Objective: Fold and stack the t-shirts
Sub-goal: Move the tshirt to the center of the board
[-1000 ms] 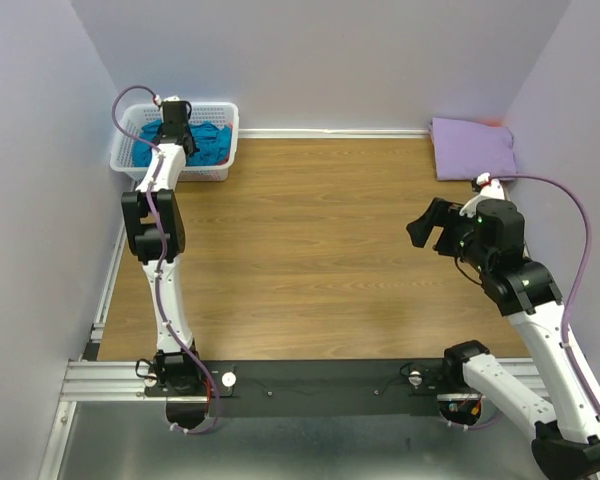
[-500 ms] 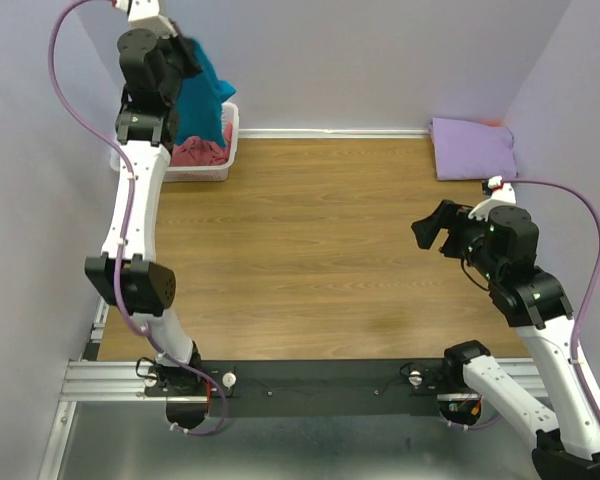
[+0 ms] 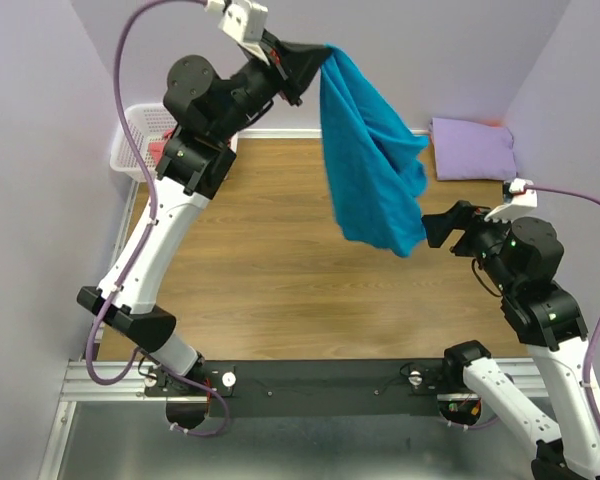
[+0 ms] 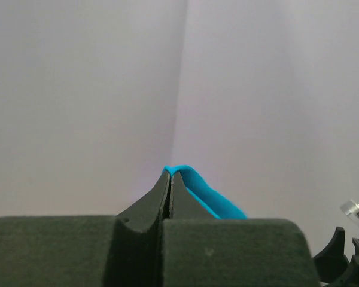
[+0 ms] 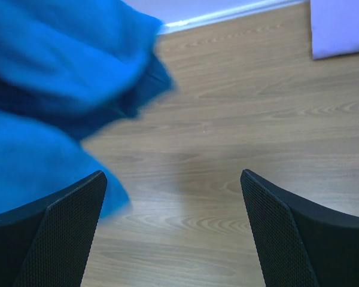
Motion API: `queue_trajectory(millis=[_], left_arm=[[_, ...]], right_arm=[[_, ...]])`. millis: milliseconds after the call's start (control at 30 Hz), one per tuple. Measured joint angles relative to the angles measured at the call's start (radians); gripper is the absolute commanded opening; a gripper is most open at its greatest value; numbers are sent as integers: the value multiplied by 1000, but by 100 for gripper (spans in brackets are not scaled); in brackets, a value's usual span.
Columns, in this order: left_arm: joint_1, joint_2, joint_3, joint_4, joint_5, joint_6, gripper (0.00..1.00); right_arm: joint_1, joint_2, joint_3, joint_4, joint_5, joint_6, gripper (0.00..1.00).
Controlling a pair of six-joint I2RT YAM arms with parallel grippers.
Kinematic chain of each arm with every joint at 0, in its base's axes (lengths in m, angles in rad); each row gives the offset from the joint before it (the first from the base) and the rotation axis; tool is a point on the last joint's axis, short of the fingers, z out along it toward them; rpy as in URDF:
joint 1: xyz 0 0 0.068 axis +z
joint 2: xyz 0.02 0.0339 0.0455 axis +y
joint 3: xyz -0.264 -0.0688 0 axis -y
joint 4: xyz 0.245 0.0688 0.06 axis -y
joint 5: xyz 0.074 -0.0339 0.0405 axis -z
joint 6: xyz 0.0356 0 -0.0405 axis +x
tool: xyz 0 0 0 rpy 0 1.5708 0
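Observation:
A teal-blue t-shirt (image 3: 370, 160) hangs in the air over the middle of the wooden table, pinched at its top by my left gripper (image 3: 320, 55). In the left wrist view that gripper (image 4: 169, 173) is shut, with a fold of the teal cloth (image 4: 209, 197) between its tips. My right gripper (image 3: 435, 228) stands open just right of the shirt's lower hem, holding nothing. In the right wrist view the teal shirt (image 5: 54, 78) fills the upper left, beside the open right gripper (image 5: 173, 176). A folded pale lavender t-shirt (image 3: 472, 148) lies at the back right.
The white lattice basket (image 3: 140, 125) stands in the back left corner, mostly hidden behind my left arm, with a sliver of pink cloth (image 3: 158, 150) showing inside. Lilac walls close the table in on three sides. The lavender shirt's edge (image 5: 341, 27) shows at top right of the right wrist view.
My left arm has lifted the teal shirt out of the basket and swung it high and to the right, over the table. The right gripper has shifted slightly right, still open.

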Motion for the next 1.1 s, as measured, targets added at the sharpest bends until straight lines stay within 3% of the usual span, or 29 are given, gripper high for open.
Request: queue_trajectory(millis=[33,100,133,167,200,267,400,567,667,867,967,1100], left_arm=[[-10,-16,-46,17,8,-2,0],[-15,-62,-175,34,10,-6,19],[-14,-88,-264,64,3,-9,30],[-14,-117,-368,80,-17,-7,52],[-14,-140,-452,85,-36,-12,61],[-6,-155,-610,125,-92,-23,67],[19,-153,-919,106,-205,-50,70],[0,-171,-1120,76,-299,-68,70],[-73,-206,-1168,69,-331,-73,70],[-352,-216,-1181,96,-362,-72,70],[-489,-151,-1169,103,-385,-52,70],[-592,-32,-1133,82,-433,-16,71]], right_arm=[[0,-10,0,4,2,-5,100],[0,-24,0,11,4,-12,100],[0,-30,0,14,4,-15,100],[0,-34,-1,17,4,-19,100],[0,-36,-2,18,4,-20,100],[0,-41,-10,23,-2,-26,100],[0,-43,-30,23,-31,-34,100],[0,-24,-65,22,-71,-22,100],[0,33,-89,21,-87,6,100],[0,246,-200,11,-93,96,97],[0,327,-254,-9,-92,126,96],[0,388,-290,-33,-74,163,93]])
